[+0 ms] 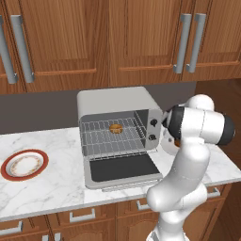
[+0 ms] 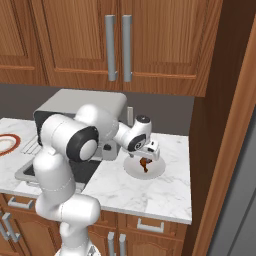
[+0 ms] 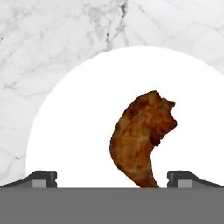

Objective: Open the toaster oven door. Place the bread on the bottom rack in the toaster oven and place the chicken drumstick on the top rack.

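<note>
The toaster oven [image 1: 117, 136] stands against the back edge of the marble desk [image 1: 47, 183] with its door [image 1: 123, 169] folded down flat, and the bread [image 1: 116, 128] lies on a wire rack inside. Toward the desk's right end, the chicken drumstick [image 3: 142, 138] rests on a white plate [image 3: 78, 122]. The gripper [image 3: 112, 178] hangs directly above it, released, its fingertips [image 3: 43, 178] spread wide to either side of the drumstick's narrow end.

The white marble counter [image 1: 52, 181] carries the toaster oven [image 1: 117, 134] near its middle. A red-rimmed plate [image 1: 23, 164] lies on it well to the left, and a white plate [image 2: 156, 170] lies just right of the oven.
</note>
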